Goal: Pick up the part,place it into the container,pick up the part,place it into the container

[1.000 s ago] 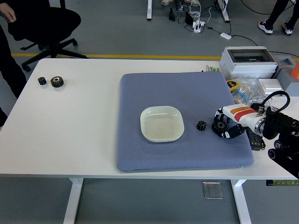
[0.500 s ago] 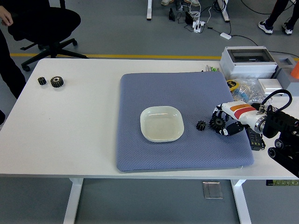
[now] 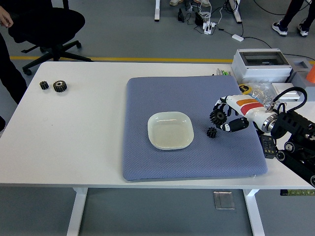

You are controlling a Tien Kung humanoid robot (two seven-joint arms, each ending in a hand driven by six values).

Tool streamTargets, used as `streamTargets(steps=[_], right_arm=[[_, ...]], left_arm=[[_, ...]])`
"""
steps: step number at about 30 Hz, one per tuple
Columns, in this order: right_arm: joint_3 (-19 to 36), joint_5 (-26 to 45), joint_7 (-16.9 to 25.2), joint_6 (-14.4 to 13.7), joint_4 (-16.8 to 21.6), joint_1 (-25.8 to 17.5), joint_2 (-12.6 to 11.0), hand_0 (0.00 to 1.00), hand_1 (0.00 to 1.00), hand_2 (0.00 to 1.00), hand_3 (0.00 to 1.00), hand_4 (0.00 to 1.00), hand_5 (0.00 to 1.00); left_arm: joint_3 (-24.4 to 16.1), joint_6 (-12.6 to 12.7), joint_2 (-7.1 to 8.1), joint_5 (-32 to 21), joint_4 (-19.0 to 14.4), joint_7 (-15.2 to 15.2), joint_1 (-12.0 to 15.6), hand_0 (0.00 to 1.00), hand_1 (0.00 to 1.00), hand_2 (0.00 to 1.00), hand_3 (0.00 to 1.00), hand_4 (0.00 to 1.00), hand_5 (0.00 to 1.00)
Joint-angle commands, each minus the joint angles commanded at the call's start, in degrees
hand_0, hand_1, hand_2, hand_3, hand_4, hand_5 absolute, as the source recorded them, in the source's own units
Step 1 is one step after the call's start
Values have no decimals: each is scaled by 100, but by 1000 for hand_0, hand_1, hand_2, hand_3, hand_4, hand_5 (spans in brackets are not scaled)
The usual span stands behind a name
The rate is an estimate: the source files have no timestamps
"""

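Note:
My right hand is shut on a black gear and holds it just above the blue mat, right of the white square dish. The dish holds nothing. A smaller black gear lies on the mat below the hand, between the hand and the dish. Two more black gears lie on the table at the far left. The left arm is out of view.
A grey box and loose clutter with bagged parts stand at the table's right rear. A black office chair and a person's hand and dark clothing are beyond the table's left corner.
My right hand closed on the larger gear, lifted it off the mat and moved it left and up towards the dish. The small gear stayed put.

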Motion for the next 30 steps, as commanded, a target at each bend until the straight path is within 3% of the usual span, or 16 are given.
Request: streamTargets(steps=[4, 9, 10, 18, 23, 27, 28, 30], right_arm=[[-191, 36, -40, -124, 247, 113, 123, 292, 411, 465, 478, 630, 116], [-508, 207, -80, -89, 416, 306, 319, 292, 411, 465, 478, 630, 116], [-572, 216, -93, -72, 433, 349, 361, 287, 414, 468, 480, 647, 161], [-1019, 158, -301, 67, 339, 755, 794, 317, 423, 481, 491, 674, 186], [-1258, 233, -441, 297, 43, 1005, 1046, 343, 447, 522, 537, 697, 164], [-1339, 156, -654, 733, -98, 1155, 1148, 343, 447, 522, 537, 697, 164], [-1342, 150, -669, 776, -107, 1165, 1154, 361, 498, 723, 750, 929, 310], [-1346, 108, -692, 918, -135, 1194, 1184, 361, 498, 723, 750, 929, 310]], left_arm=[[6, 3, 0, -26, 0, -11, -15, 752, 757, 784, 584, 672, 593], [-7, -14, 0, -26, 0, -18, -40, 752, 757, 784, 584, 672, 593], [-2, -16, 0, -41, 0, -24, -42, 753, 757, 785, 587, 673, 592], [158, -55, 38, -169, 0, -44, -81, 753, 757, 788, 587, 673, 590], [214, -49, 67, -200, 0, -50, -102, 753, 755, 787, 588, 673, 593], [214, -36, 79, -197, 0, -68, -115, 753, 755, 787, 588, 673, 593], [211, -35, 80, -194, 0, -70, -116, 754, 755, 788, 587, 674, 593], [215, -36, 85, -181, 0, -70, -121, 754, 755, 788, 587, 674, 593]])
